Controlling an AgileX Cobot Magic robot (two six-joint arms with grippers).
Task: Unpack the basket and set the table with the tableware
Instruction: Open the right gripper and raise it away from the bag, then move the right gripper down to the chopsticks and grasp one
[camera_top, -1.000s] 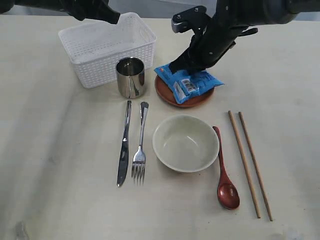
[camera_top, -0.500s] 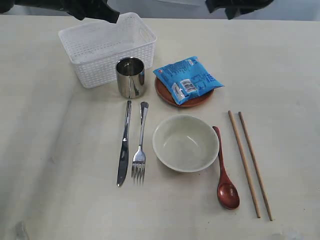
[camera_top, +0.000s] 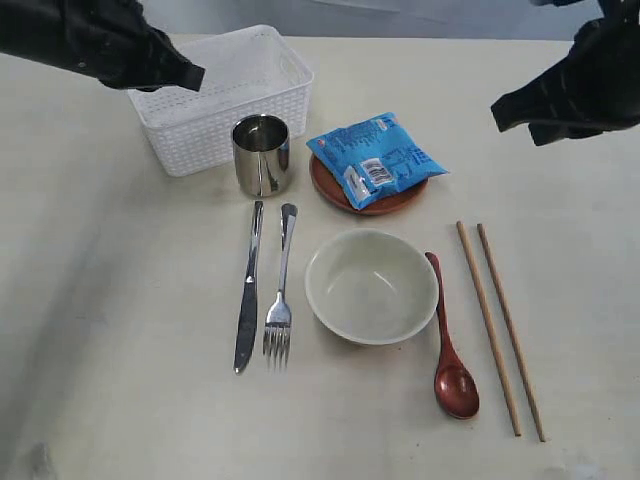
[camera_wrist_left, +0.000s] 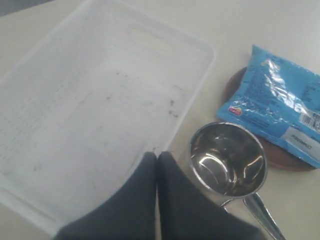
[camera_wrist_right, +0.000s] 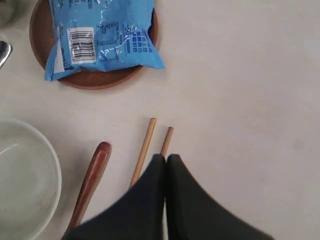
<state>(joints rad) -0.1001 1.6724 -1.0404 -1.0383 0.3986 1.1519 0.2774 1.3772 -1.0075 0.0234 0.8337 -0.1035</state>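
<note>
The white basket (camera_top: 215, 95) (camera_wrist_left: 95, 105) stands empty at the back left. In front of it are the steel cup (camera_top: 262, 155) (camera_wrist_left: 227, 160), then the knife (camera_top: 247, 290) and fork (camera_top: 279, 300). The cream bowl (camera_top: 371, 286) (camera_wrist_right: 22, 175) sits in the middle, the dark red spoon (camera_top: 448, 350) (camera_wrist_right: 92, 175) and two chopsticks (camera_top: 500, 325) (camera_wrist_right: 145, 147) to its right. A blue snack packet (camera_top: 375, 158) (camera_wrist_right: 100, 35) lies on the reddish-brown plate (camera_top: 365, 198) (camera_wrist_right: 95, 79). My left gripper (camera_top: 190, 75) (camera_wrist_left: 157, 156) hangs shut and empty above the basket's front. My right gripper (camera_top: 500, 110) (camera_wrist_right: 166, 157) is shut, empty, high at the right.
The pale table (camera_top: 100, 330) stretches bare to the left of the knife and along the front edge. More bare tabletop (camera_wrist_right: 250, 100) lies right of the chopsticks.
The right arm let go of the blue packet on the plate, lifted away, and now hangs at the right edge. The left arm moved slightly forward and down over the basket.
</note>
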